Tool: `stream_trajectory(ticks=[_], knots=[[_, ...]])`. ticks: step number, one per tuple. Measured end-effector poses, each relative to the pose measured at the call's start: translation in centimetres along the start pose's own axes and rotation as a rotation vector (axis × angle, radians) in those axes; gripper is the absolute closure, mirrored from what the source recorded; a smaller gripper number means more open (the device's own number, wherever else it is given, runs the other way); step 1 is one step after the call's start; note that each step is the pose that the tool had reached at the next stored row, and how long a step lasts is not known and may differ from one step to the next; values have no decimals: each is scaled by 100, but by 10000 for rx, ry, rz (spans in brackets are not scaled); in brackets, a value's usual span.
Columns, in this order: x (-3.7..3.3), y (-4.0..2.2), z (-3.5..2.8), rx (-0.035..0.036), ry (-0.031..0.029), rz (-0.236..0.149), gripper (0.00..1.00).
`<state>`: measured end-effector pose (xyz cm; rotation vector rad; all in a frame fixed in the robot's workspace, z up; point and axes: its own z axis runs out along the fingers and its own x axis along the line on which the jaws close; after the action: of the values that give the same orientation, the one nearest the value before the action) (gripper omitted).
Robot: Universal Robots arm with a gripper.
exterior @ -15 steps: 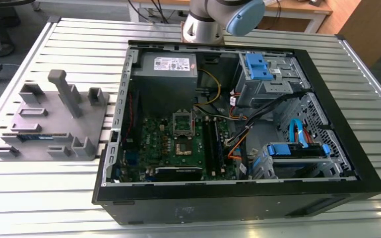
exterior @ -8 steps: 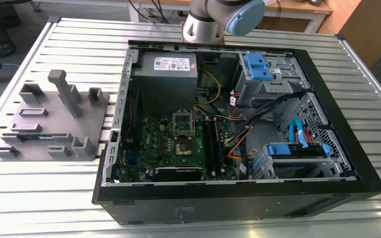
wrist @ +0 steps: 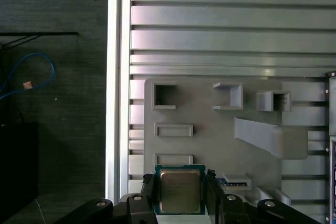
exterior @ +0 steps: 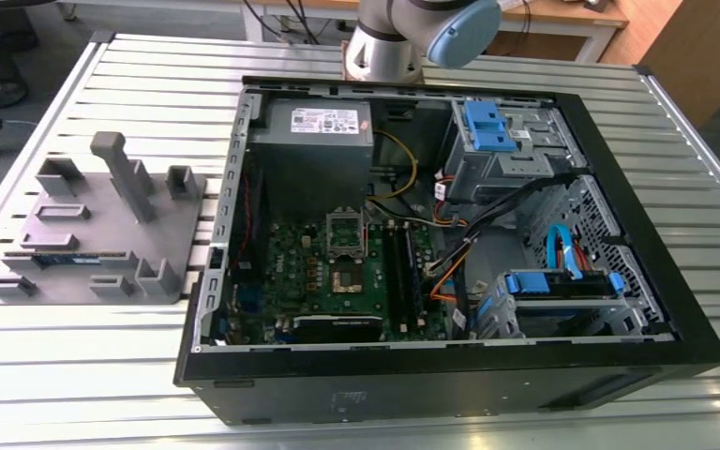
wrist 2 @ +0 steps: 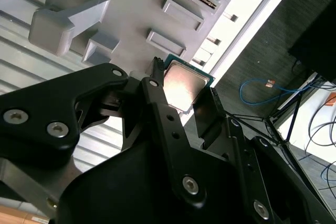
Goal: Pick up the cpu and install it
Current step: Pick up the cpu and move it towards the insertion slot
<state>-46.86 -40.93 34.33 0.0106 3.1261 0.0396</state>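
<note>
Tool (wrist: pixel 180 179) pinching the cpu (wrist: pixel 179 191) by two opposite edges, over the grey tray (wrist: pixel 210 140); tray at nine o'clock from the case (exterior: pixel 460 386) in the exterior view.

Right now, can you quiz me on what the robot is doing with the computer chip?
1. True or false: the cpu sits inside the computer case.
2. What lies behind the cpu in both wrist views? A) the grey parts tray B) a keyboard C) a toolbox
3. Fill in: the fingers are shut on the ____.
Key: 1 false; 2 A; 3 cpu.
</note>
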Motion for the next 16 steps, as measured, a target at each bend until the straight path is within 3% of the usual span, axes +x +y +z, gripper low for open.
stream_trajectory(ticks=[16], knots=[[-1,1,-53,-1,-2,0,53]])
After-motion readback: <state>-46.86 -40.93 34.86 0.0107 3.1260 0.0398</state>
